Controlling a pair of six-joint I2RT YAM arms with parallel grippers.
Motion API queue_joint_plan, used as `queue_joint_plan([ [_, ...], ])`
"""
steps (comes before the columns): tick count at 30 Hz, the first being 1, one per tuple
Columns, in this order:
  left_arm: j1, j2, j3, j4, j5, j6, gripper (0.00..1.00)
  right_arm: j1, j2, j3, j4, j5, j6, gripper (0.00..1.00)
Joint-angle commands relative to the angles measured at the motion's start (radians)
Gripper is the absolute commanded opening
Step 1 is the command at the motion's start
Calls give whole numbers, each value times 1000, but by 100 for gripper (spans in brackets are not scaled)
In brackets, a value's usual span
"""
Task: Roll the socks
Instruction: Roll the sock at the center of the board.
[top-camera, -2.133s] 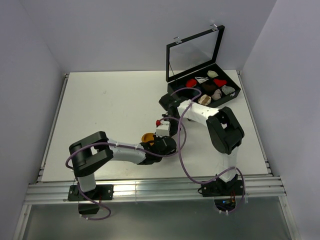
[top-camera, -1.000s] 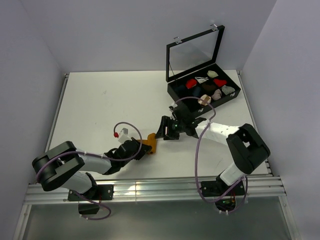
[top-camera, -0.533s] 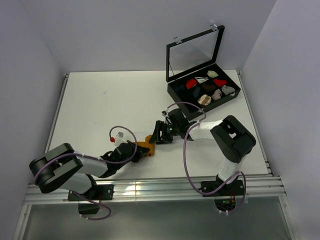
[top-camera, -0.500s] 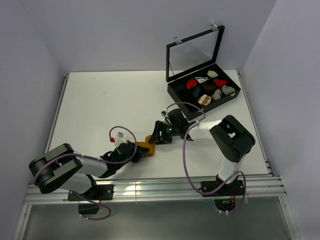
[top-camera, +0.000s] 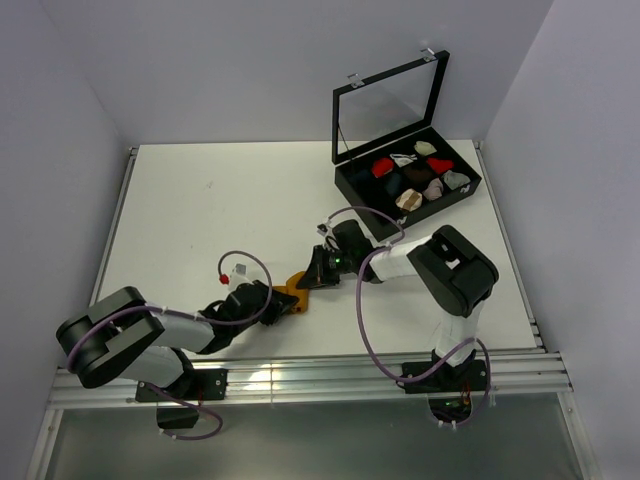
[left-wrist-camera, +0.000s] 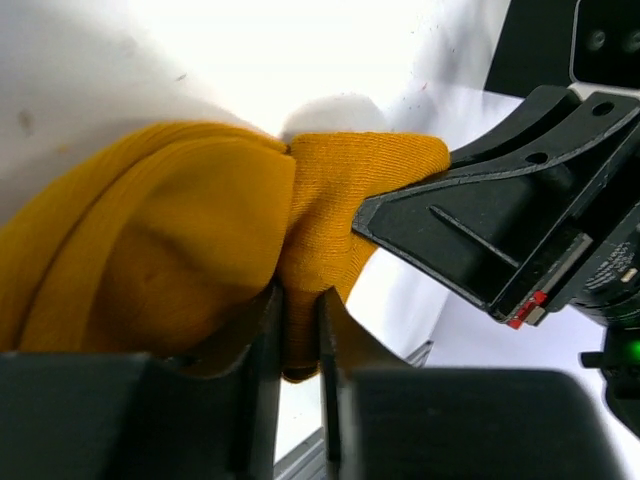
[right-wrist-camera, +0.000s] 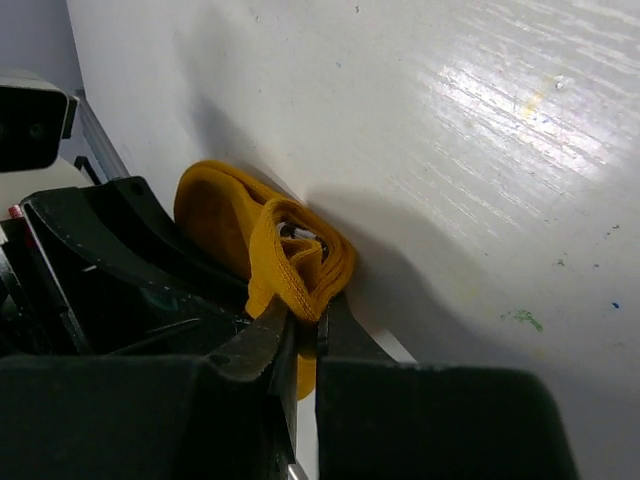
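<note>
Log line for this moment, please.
left gripper: pinching mustard sock | right gripper: clamped on same sock's fold | sock: bunched on table

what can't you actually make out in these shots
- Top view: mustard sock partly covered by the left gripper and right gripper; its folds are too small to read.
- Left wrist: the sock's left end is cut off by the frame edge.
- Right wrist: the sock's near part is hidden behind the fingers.
- Top view: bundles in the black box are too small to identify.
</note>
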Motion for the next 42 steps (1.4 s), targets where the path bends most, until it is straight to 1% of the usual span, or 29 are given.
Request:
queue_joint_plan([
  [1, 14, 27, 22, -228, 2, 112, 24, -12, -28, -5, -79, 56, -60, 0],
  [2, 23, 25, 45, -242, 2, 145, 27, -18, -46, -8, -104, 73, -72, 0],
  [3, 28, 22, 56, -254, 0, 164, 34, -25, -55, -6, -118, 85, -79, 0],
  [4, 34, 24, 67, -257, 7, 188, 38, -35, -66, -8, -136, 102, -86, 0],
  [5, 49, 27, 82, -278, 13, 232, 39, -50, -77, -8, -174, 116, -106, 0],
  [7, 61, 36, 132, -303, 11, 274, 45, -68, -104, 1, -223, 157, -128, 0],
  [9, 77, 50, 195, -347, 5, 342, 47, -88, -136, 12, -291, 192, -160, 0],
  [10, 80, 57, 215, -358, 5, 368, 48, -93, -147, 17, -334, 229, -169, 0],
  [11, 81, 63, 238, -386, 5, 426, 48, -98, -156, 21, -364, 249, -187, 0],
  [13, 84, 90, 313, -413, -10, 475, 49, -104, -181, 35, -406, 296, -203, 0],
  [14, 84, 97, 335, -423, -13, 530, 50, -104, -187, 41, -447, 309, -212, 0],
  [18, 86, 143, 453, -467, -29, 639, 51, -104, -206, 84, -536, 360, -211, 0],
  [22, 86, 160, 490, -466, -47, 684, 51, -101, -210, 132, -637, 409, -208, 0],
  [27, 83, 105, 478, -404, -47, 730, 52, -79, -154, 251, -783, 484, -208, 0],
  [28, 72, 94, 484, -415, -56, 760, 52, -75, -141, 270, -832, 490, -205, 0],
  [30, 42, 70, 513, -438, -127, 791, 54, -65, -114, 314, -866, 502, -203, 0],
  [31, -3, 64, 522, -447, -156, 826, 54, -61, -107, 328, -898, 508, -203, 0],
  [33, -56, 59, 551, -476, -232, 849, 55, -49, -84, 371, -929, 521, -206, 0],
  [34, -105, 60, 567, -484, -251, 860, 56, -44, -69, 397, -955, 530, -211, 0],
  [40, -259, 131, 617, -519, -391, 834, 56, -7, -12, 475, -1039, 550, -220, 0],
  [42, -288, 168, 640, -541, -438, 830, 56, -3, -3, 483, -1053, 548, -220, 0],
])
